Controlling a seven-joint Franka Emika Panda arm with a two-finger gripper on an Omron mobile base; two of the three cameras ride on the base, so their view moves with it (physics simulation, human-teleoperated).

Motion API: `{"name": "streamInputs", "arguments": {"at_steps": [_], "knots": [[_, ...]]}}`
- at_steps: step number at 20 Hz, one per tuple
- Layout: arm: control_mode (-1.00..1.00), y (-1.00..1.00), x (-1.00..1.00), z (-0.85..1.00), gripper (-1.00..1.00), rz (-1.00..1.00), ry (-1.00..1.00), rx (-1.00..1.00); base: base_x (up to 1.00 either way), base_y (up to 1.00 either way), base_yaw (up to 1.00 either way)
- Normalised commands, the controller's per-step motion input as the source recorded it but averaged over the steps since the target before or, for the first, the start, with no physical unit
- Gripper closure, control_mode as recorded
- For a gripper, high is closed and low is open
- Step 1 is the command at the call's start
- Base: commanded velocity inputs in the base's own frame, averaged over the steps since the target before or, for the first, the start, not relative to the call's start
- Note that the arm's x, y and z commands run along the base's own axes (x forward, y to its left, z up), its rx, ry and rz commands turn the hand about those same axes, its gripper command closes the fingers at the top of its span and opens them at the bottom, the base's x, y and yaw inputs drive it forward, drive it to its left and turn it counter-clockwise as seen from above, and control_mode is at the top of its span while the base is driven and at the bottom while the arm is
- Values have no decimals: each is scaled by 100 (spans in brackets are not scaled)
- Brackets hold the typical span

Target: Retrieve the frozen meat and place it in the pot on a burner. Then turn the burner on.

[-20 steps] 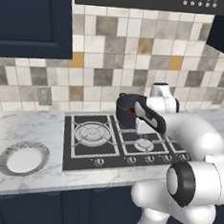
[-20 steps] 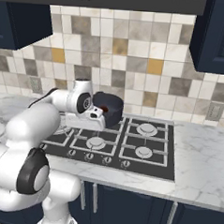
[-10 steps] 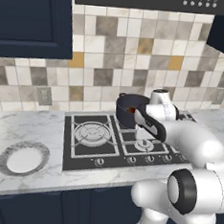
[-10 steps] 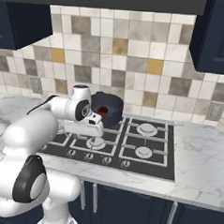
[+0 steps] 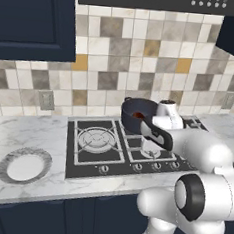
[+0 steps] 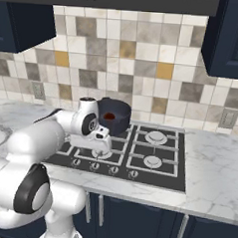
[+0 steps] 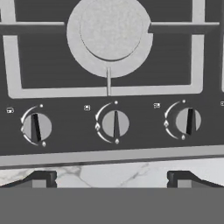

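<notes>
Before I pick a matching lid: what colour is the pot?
Dark navy-black pot, clearest in the right base view.

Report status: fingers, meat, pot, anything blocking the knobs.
Gripper open, empty, above the stove's round silver knobs. Reddish-brown meat chunk inside the dark navy pot on a rear burner. Nothing blocks the knobs.

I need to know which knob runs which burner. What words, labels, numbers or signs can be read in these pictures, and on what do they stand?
No readable words, brands or numbers.
Small white square icons above each round grey stove knob on the black stovetop panel: too small to read.
White arc and dot marks around each knob: dial marks, no text.
Row of pale dots on the dark range hood: no legible labels.
</notes>
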Motion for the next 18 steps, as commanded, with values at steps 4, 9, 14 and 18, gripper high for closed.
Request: {"name": "streamInputs", "arguments": {"at_steps": [4, 9, 14, 18], "knots": [[-100, -12, 4, -19, -100, 0, 0, 0, 0, 0, 0], [-100, 0, 6, -33, -100, -1, 0, 0, 0, 0, 0], [-100, 0, 13, -32, -100, -2, 0, 0, 0, 0, 0], [-100, 0, 13, -20, -100, -1, 0, 0, 0, 0, 0]]}}
